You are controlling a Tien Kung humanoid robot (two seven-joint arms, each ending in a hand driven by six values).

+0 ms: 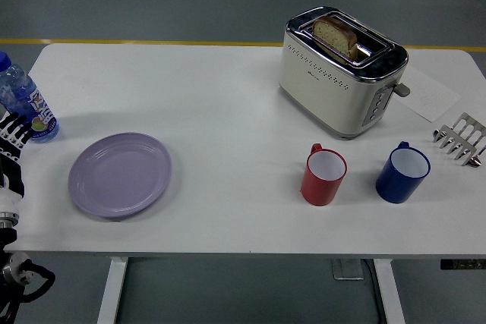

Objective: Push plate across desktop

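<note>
A lavender plate (120,174) lies flat on the white table (228,96) at the front left. My left hand (11,158) shows only partly at the picture's left edge, left of the plate and apart from it. Part of the hand is cut off by the frame. My right arm is out of view.
A water bottle (24,102) stands just behind my left hand. A cream toaster (342,73) with a bread slice (336,36) stands at the back right. A red mug (325,177) and a blue mug (402,174) stand to the right of the plate. A metal rack (460,139) sits at the right edge.
</note>
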